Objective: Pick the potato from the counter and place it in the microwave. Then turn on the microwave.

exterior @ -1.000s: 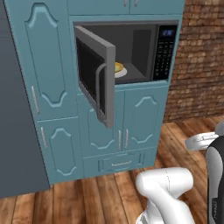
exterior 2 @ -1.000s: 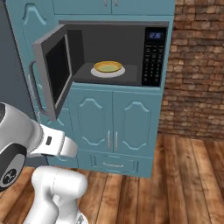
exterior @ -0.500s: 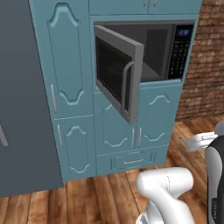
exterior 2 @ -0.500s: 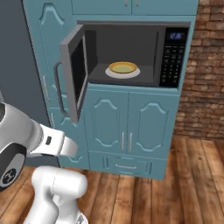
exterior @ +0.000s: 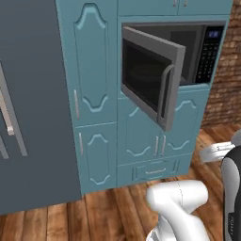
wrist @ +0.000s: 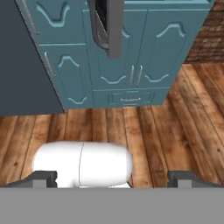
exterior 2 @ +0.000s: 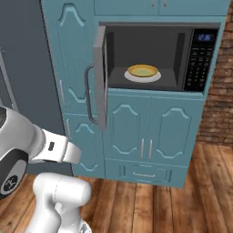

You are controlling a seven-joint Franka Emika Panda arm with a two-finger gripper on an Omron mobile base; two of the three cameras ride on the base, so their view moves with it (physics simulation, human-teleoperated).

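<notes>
The wide grey steel-framed microwave point(exterior 2: 150, 59) stands open, the two-finger gripper point(wrist: 113, 179) spread apart and empty, so finding the potato likely comes next

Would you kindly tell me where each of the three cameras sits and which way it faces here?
Left base view: behind the arm's left, facing the microwave across its open door; white arm links at lower right.
Right base view: behind the arm's right, looking into the cavity at the plate and keypad; arm at lower left.
Hand view: on the hand, aimed low at the wooden floor and cabinet drawer; open jaws' tips at the bottom.
Both base views share the microwave, door and teal cabinets.
</notes>
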